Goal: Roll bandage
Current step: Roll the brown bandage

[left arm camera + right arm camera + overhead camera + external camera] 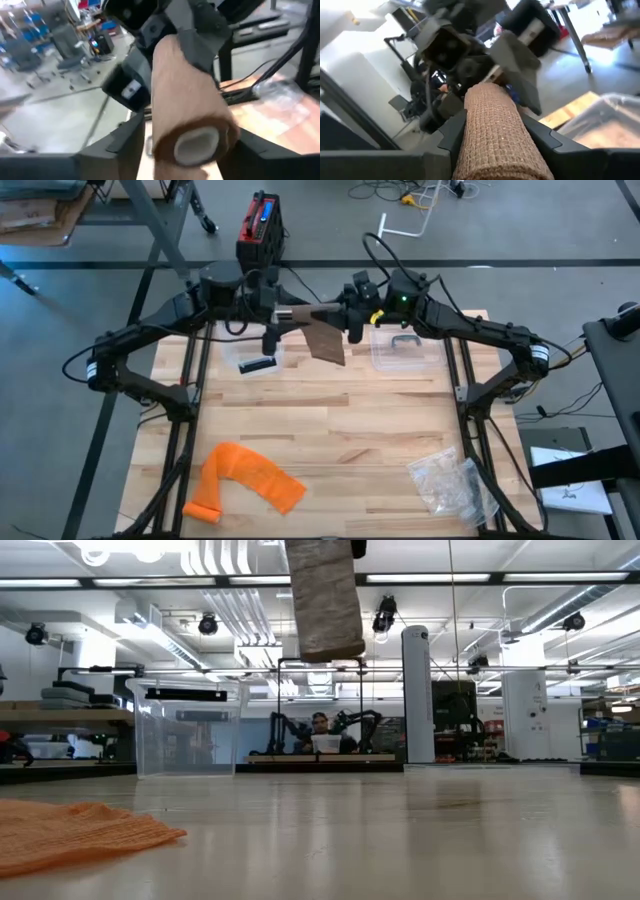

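Observation:
A tan bandage roll (305, 315) with a white core (196, 145) hangs level above the table's far middle, between my two grippers. Its loose tail (325, 600) hangs down from it, clear of the table. My right gripper (495, 127) comes in from the right and is shut on the roll. My left gripper (190, 150) comes in from the left and is open, its fingers standing on either side of the roll's white-core end. My right gripper pinches the roll's right end (492, 115) between its two fingers (455, 132), which press on opposite sides of the woven wrap. The fingers come level from the table's right side and lie along the roll. The roll is clear of the table, its tail hanging slack below.
An orange mesh cloth (245, 480) lies at the near left and a clear plastic bag (450, 480) at the near right. A clear lid lies at the far right, and a clear bin with a black handle stands under my left arm.

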